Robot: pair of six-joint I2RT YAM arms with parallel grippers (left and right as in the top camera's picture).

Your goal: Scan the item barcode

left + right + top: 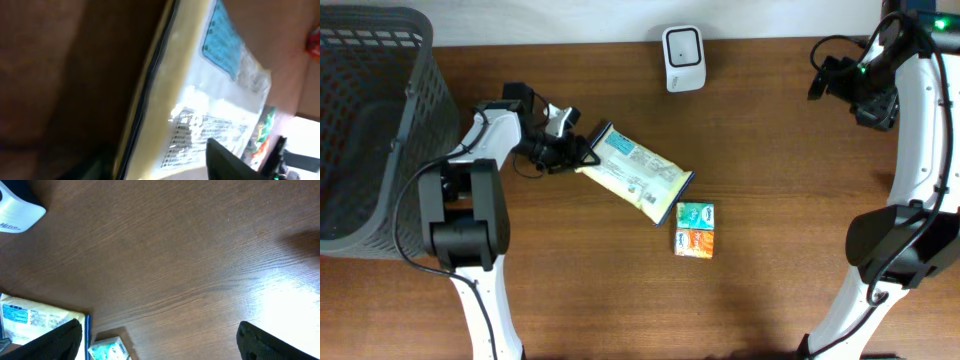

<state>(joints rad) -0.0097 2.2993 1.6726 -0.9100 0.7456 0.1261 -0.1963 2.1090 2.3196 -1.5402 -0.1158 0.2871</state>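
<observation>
White shells, black joints: the left arm [485,135], left of frame, carries a looping black cable [400,210] and black left gripper [578,157]; the right arm [923,130] shows a green light [863,68].

Table [770,150]: brown, fine wood grain throughout. Packet [635,172]: pale yellow, with a white panel of black print, a light blue label and a dark blue border strip. Scanner [682,58]: white, dark window. Basket [380,150]: dark grey, lattice pattern. Green box [695,214]: green and white. Orange box [695,243]: orange. Left arm [492,135] and right arm [925,120]: white shells, black joints.
</observation>
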